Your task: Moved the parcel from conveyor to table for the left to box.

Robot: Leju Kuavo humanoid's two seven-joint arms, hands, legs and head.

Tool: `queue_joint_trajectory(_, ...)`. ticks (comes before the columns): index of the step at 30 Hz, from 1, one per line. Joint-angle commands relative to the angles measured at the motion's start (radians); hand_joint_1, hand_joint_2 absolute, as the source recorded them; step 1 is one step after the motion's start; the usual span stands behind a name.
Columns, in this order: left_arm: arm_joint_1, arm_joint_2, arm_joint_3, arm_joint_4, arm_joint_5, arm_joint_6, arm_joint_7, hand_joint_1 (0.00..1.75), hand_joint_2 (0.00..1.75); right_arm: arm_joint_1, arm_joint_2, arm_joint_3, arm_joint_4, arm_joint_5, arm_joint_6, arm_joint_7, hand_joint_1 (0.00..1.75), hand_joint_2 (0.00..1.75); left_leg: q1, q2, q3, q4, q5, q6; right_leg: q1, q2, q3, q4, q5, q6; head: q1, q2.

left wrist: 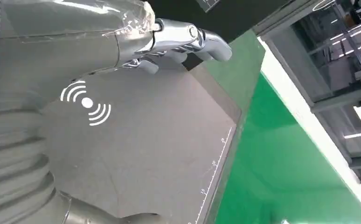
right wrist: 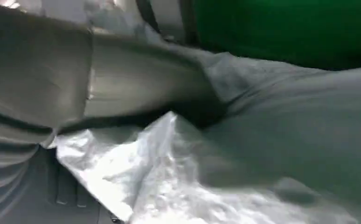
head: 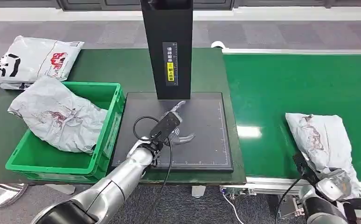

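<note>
the parcel [head: 325, 140] is lying on the green conveyor [head: 281, 88], its near end right at the right hand [head: 333, 183]. in the right wrist view the fingers [right wrist: 141, 93] are pressing against crinkled plastic, but whether they are closing on it i cannot tell. it looks like the pickup is just starting. the left hand [head: 171, 122] is hovering over the black scanning pad [head: 206, 149] on the bench [head: 99, 65], its fingers [left wrist: 188, 39] spread and holding nothing, probably waiting to receive. to the left of that hand, the green box [head: 105, 91] is already holding another bag [head: 57, 116].
</note>
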State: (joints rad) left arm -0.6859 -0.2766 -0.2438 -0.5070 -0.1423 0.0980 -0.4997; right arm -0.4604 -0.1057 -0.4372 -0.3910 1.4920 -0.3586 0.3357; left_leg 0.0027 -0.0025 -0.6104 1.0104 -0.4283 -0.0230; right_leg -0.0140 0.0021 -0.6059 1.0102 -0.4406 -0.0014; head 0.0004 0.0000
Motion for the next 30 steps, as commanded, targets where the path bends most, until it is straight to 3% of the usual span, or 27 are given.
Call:
queue_joint_trajectory(1, -0.041, 0.022, -0.055, 0.045, -0.003, 0.005, 0.007, 0.0, 1.75, -0.028, 0.055, -0.078, -0.025, 0.016, -0.01, -0.009, 1.75, 1.75, 0.001, 0.002, 0.001, -0.001, 0.0, 0.0, 0.001, 0.002, 0.001, -0.001, 0.001, -0.001, 0.0, 0.0)
queue_joint_trajectory(10, -0.04, 0.021, -0.054, 0.044, -0.004, 0.004, 0.006, 0.0, 1.75, -0.023, 0.057, -0.083, -0.033, 0.019, -0.025, -0.02, 1.75, 1.75, 0.001, 0.001, 0.001, 0.0, 0.0, 0.001, 0.001, 0.0, 0.001, -0.001, 0.0, 0.0, 0.0, 0.0)
queue_joint_trajectory(11, -0.034, 0.023, -0.046, 0.036, -0.002, 0.015, -0.005, 0.0, 1.75, -0.02, 0.069, -0.071, -0.066, 0.023, -0.08, -0.105, 1.75, 1.75, 0.0, 0.0, 0.0, -0.001, 0.001, 0.001, 0.0, 0.0, 0.0, 0.0, -0.001, 0.0, 0.0, 0.0)
queue_joint_trajectory(13, -0.013, 0.037, -0.02, 0.011, 0.007, 0.044, -0.017, 0.0, 1.75, 0.01, 0.153, -0.077, -0.286, -0.043, -0.219, -0.284, 1.75, 1.75, 0.0, 0.002, 0.001, -0.001, 0.0, 0.001, 0.0, 0.001, 0.0, 0.0, 0.0, 0.0, 0.0, 0.0)
queue_joint_trajectory(15, 0.012, 0.05, -0.004, -0.031, 0.015, 0.044, -0.07, 0.0, 1.75, 0.088, 0.244, -0.019, -0.621, -0.098, -0.201, -0.362, 1.75, 1.75, -0.001, 0.005, 0.0, -0.001, 0.0, 0.001, -0.001, 0.005, -0.002, 0.0, 0.0, -0.001, 0.0, 0.0)
queue_joint_trajectory(16, 0.019, 0.042, 0.04, -0.045, 0.037, 0.095, -0.087, 0.0, 1.75, 0.146, 0.298, 0.093, -0.868, -0.348, -0.258, -0.594, 1.75, 1.75, -0.001, 0.005, -0.002, -0.001, 0.0, 0.0, -0.001, 0.006, -0.003, 0.001, 0.001, -0.001, 0.0, 0.0)
queue_joint_trajectory(19, -0.007, 0.035, 0.098, -0.035, 0.075, 0.167, -0.089, 0.0, 1.75, 0.195, 0.331, 0.327, -1.095, -0.317, -0.211, -0.521, 1.75, 1.75, 0.0, 0.011, -0.002, 0.0, -0.002, 0.0, 0.0, 0.011, -0.006, 0.003, 0.0, -0.002, 0.0, 0.0)
queue_joint_trajectory(21, -0.022, 0.045, 0.116, -0.031, 0.087, 0.185, -0.119, 0.0, 1.75, 0.181, 0.309, 0.446, -1.043, -0.352, -0.241, -0.522, 1.75, 1.75, 0.0, 0.004, -0.004, 0.0, 0.001, 0.0, 0.0, 0.004, -0.006, 0.003, 0.0, -0.001, 0.0, 0.0)
queue_joint_trajectory(24, -0.017, 0.055, 0.153, -0.056, 0.124, 0.2, -0.156, 0.0, 1.75, 0.146, 0.281, 0.597, -0.903, -0.434, -0.316, -0.562, 1.75, 1.75, 0.001, 0.009, -0.001, -0.001, 0.0, -0.002, 0.004, 0.009, -0.005, 0.001, 0.0, -0.002, 0.0, 0.0)
queue_joint_trajectory(29, 0.004, 0.083, 0.176, -0.071, 0.154, 0.23, -0.185, 0.0, 1.75, 0.104, 0.288, 0.737, -0.688, -0.559, -0.339, -0.641, 1.75, 1.75, 0.001, 0.007, 0.001, -0.004, 0.002, -0.003, 0.004, 0.007, -0.002, 0.0, -0.001, -0.003, 0.0, 0.0)
queue_joint_trajectory(30, 0.017, 0.09, 0.179, -0.085, 0.158, 0.239, -0.198, 0.0, 1.75, 0.114, 0.288, 0.77, -0.656, -0.584, -0.292, -0.648, 1.75, 1.75, 0.002, 0.008, 0.002, -0.005, 0.002, -0.003, 0.004, 0.008, -0.001, -0.002, 0.0, -0.003, 0.0, 0.0)
